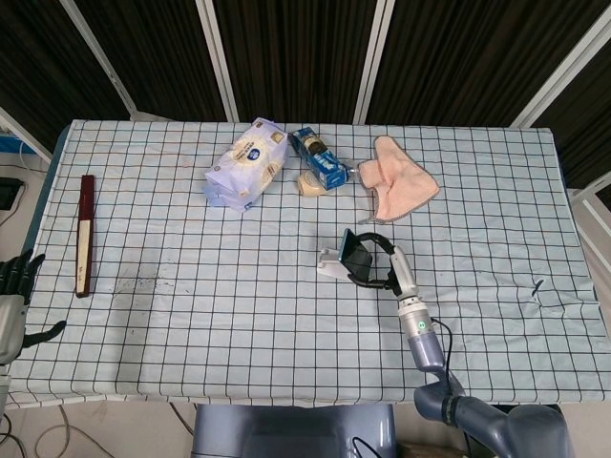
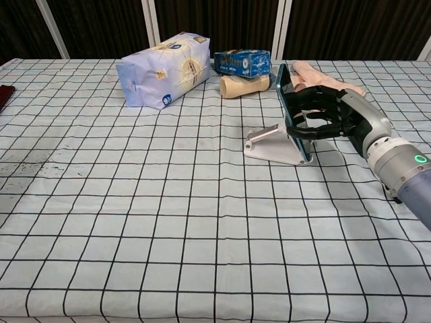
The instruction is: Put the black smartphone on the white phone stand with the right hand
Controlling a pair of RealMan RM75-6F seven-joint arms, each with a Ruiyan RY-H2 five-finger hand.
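Observation:
The black smartphone (image 2: 291,114) stands on edge in the white phone stand (image 2: 269,145), its top tilted back to the left over the stand's sloped support. My right hand (image 2: 331,112) reaches in from the right and grips the phone, fingers wrapped around its back and edges. In the head view the smartphone (image 1: 356,254) sits over the stand (image 1: 330,264) near the table's middle, with the right hand (image 1: 384,268) just to the right of it. My left hand (image 1: 13,291) hangs off the table's left edge, fingers apart and holding nothing.
At the back lie a blue-and-white bag (image 2: 162,79), a blue box (image 2: 242,62), a beige bottle-shaped piece (image 2: 244,85) and a pink cloth (image 1: 399,187). A dark red flat stick (image 1: 86,232) lies near the left edge.

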